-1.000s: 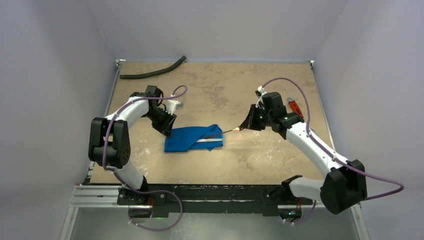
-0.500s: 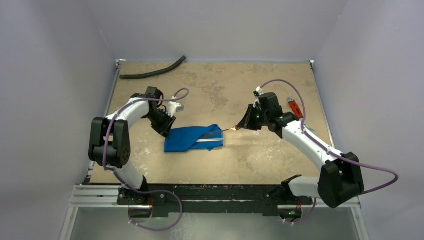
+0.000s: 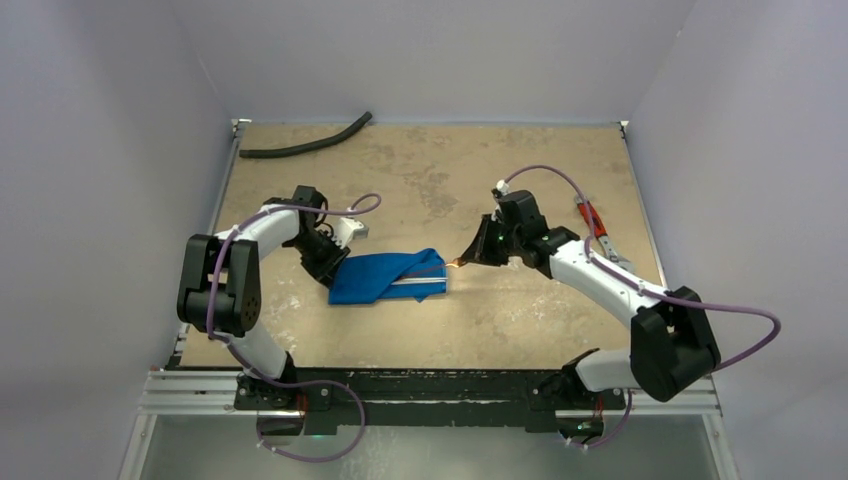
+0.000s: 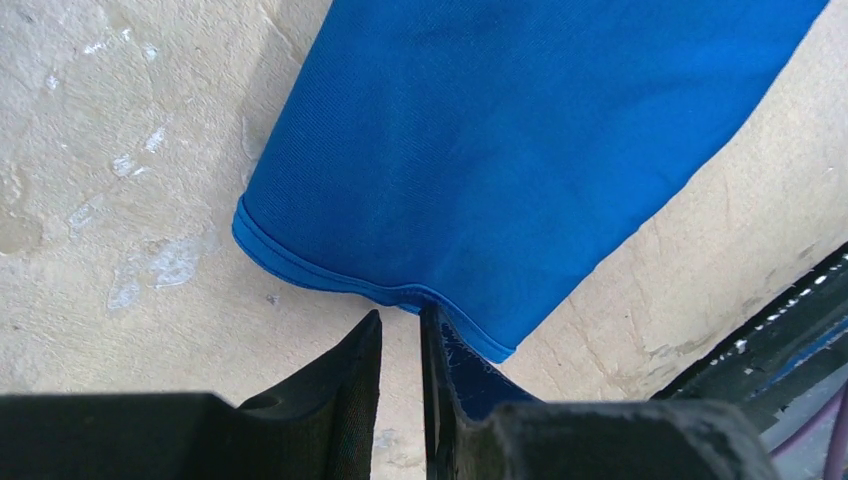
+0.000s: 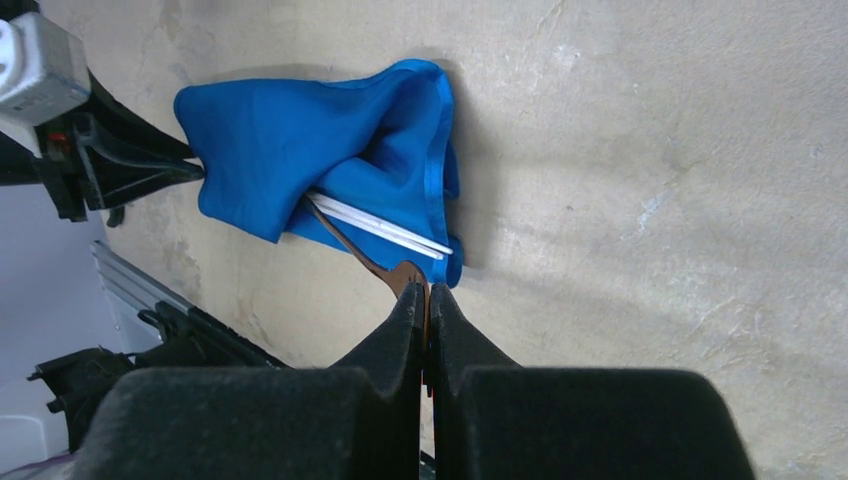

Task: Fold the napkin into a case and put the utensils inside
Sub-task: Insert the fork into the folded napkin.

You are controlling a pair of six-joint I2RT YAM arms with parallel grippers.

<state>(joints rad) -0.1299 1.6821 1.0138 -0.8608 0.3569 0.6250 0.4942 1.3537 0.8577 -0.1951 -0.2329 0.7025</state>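
The napkin (image 3: 378, 278) lies on the table (image 3: 450, 180) a little left of the middle and closer to the near edge than the far one. It is folded over on itself into an oblong, and its open end faces the table's right edge.

The right gripper (image 5: 424, 292) is clamped fully shut on the head end of a copper-toned utensil (image 5: 403, 273). It holds the piece low and nearly flat, pointing toward the table's left edge. From this angle, the far end sits in the napkin's mouth beside two thin white sticks that lie in plain view on the cloth. Holding the piece by its very end looks like a way to leave the whole shaft free to slide under the fold.

The left gripper (image 4: 401, 312) is at the napkin's opposite, closed end, with its tips down at the table surface against the stitched hem. Its jaws are nearly together, with only a thin slit between them. The hem sits right at that slit, and I cannot tell whether it is pinched. The left gripper is probably there to anchor the cloth so that the right arm's push does not drag the napkin toward the left edge.
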